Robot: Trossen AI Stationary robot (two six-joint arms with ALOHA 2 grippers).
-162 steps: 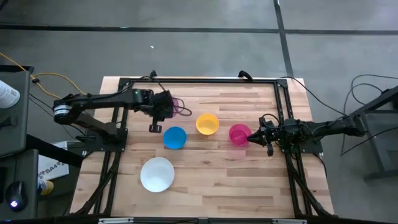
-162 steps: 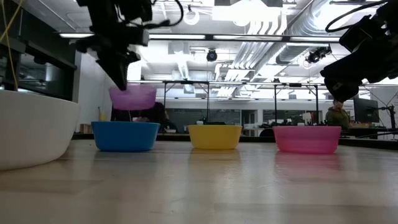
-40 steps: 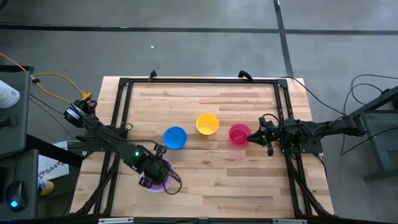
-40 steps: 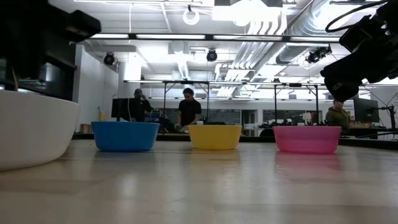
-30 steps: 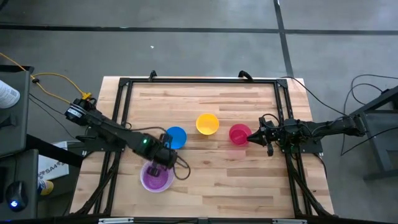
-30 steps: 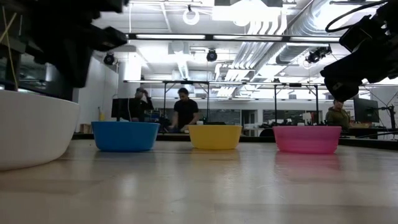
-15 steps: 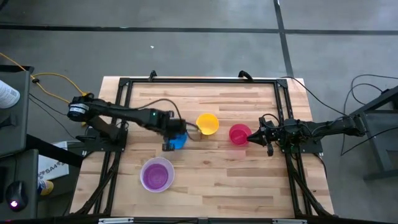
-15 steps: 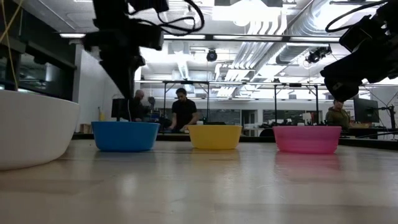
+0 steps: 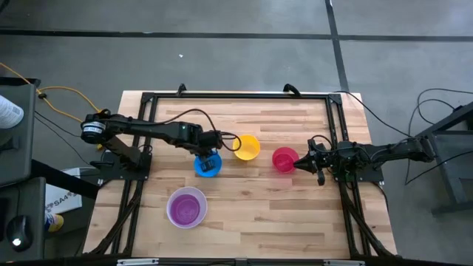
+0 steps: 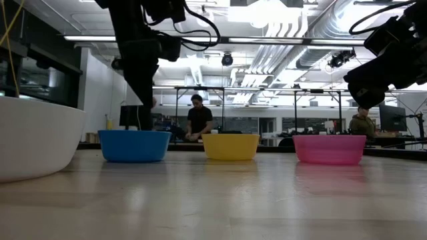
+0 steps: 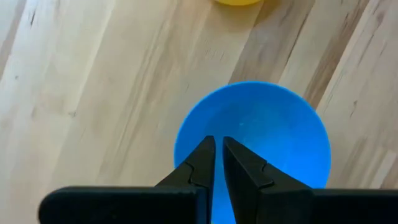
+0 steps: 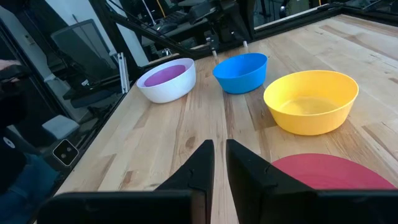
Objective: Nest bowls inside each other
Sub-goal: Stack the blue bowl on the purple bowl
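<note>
Swung across from the white bowl (image 9: 186, 207), purple bowl (image 9: 185, 209) now nested inside; left pincer (image 11: 218, 149) poised over the blue bowl (image 9: 208, 164), prongs nearly closed, holding nothing; risk: prongs too narrow to straddle the rim, pushing the bowl toward the yellow bowl (image 9: 246, 147); right pincer (image 12: 219, 151) parked by the pink bowl (image 9: 284, 159), nearly closed, empty.
</note>
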